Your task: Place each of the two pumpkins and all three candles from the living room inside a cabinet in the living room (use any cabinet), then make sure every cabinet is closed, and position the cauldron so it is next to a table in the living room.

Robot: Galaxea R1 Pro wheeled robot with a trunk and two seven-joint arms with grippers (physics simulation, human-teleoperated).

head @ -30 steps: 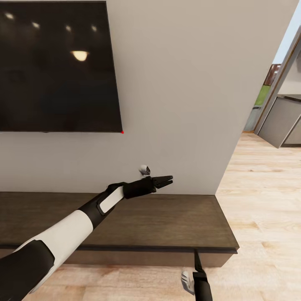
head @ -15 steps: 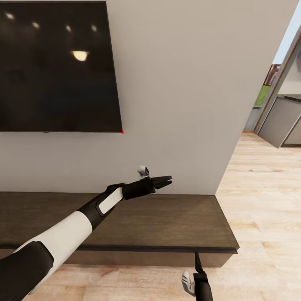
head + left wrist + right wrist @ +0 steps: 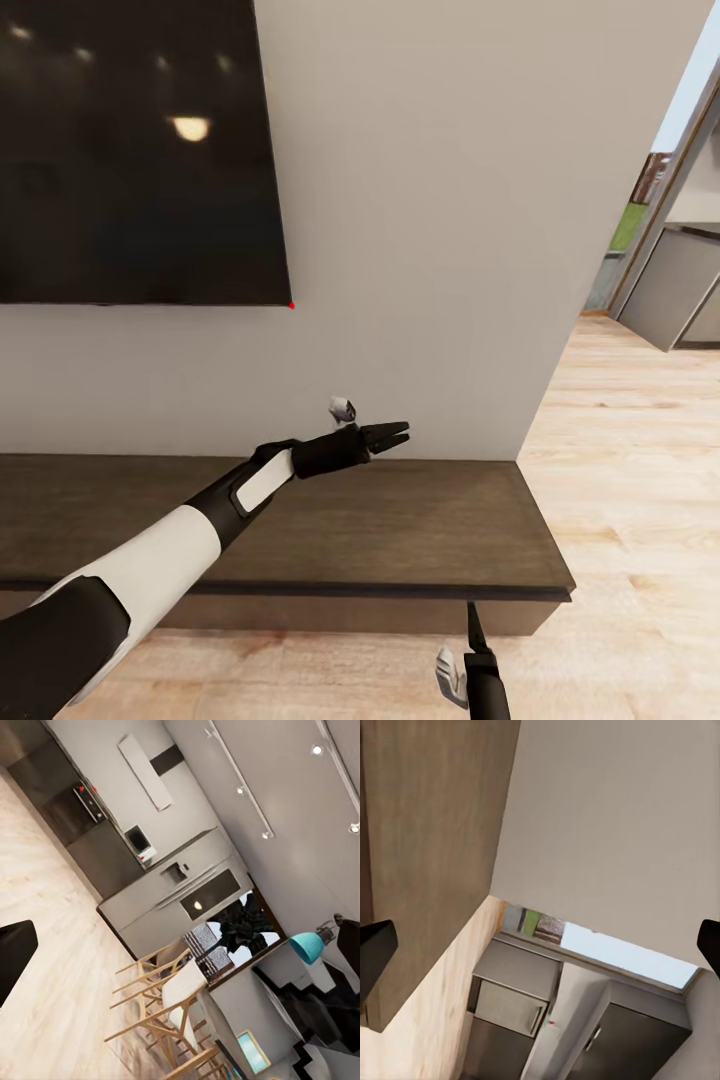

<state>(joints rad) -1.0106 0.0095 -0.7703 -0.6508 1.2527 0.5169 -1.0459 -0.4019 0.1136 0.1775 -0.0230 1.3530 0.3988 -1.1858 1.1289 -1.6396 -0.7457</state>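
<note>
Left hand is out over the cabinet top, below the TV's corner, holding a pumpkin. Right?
Not quite. In the head view the left hand is out over the cabinet top, below and to the right of the TV corner, but it holds nothing: no pumpkin sits between its fingers.

Grey wall (image 3: 430,200), dark wall-mounted TV (image 3: 130,150), pale wood floor (image 3: 630,480), wooden chairs (image 3: 161,997)

My L arm's stretched out fwd toward 1 o'clock, left gripper (image 3: 398,434) level, fingers spread wide, holding nothing. R arm's tucked low at 5 o'clock, right gripper (image 3: 470,618) pointing up, fingers spread wide in wrist cam.
</note>
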